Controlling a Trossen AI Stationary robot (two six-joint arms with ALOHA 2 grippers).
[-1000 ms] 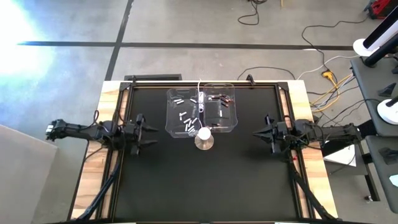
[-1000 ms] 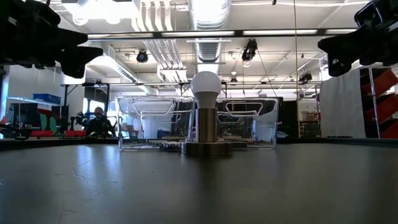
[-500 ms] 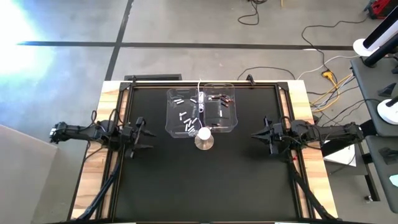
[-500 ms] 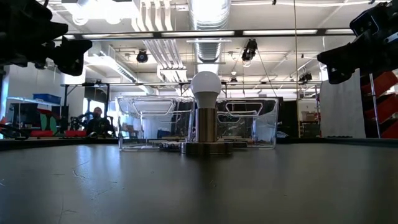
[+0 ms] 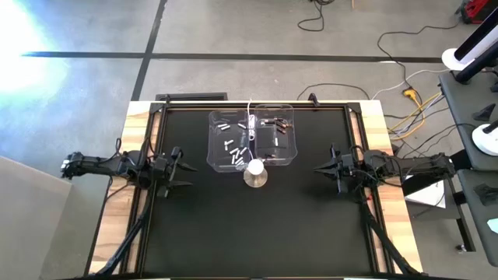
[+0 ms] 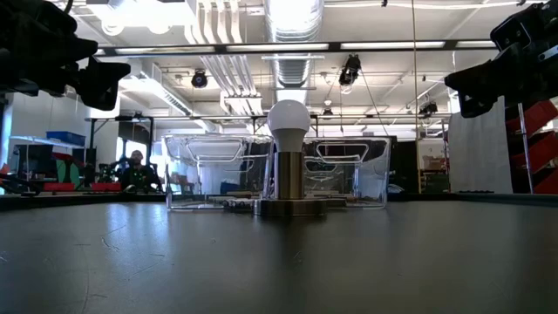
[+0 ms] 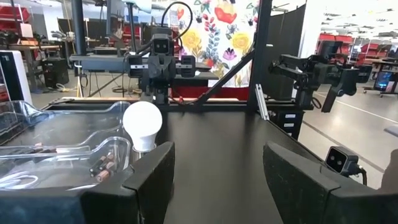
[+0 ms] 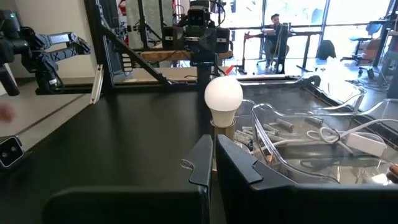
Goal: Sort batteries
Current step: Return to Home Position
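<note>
Two clear plastic bins stand side by side at the table's far middle. The left bin (image 5: 229, 140) holds several silvery-white batteries (image 5: 232, 145) lying on its floor. The right bin (image 5: 276, 138) holds dark batteries (image 5: 274, 123), also seen in the left wrist view (image 7: 102, 165). My left gripper (image 5: 180, 168) hovers open and empty above the table's left side, well left of the bins; its fingers stand wide apart in its wrist view (image 7: 217, 152). My right gripper (image 5: 319, 167) hovers above the right side, shut and empty (image 8: 211, 146).
A white bulb on a round metal base (image 5: 255, 173) stands just in front of the gap between the bins. A white cable (image 5: 250, 128) runs between them. Black table surface (image 5: 249, 225) lies open on the near side. A person sits far off in the room (image 6: 137, 168).
My left gripper has drawn back a little toward the table's left edge. My right gripper has sunk slightly. The bins, batteries and bulb have stayed where they were.
</note>
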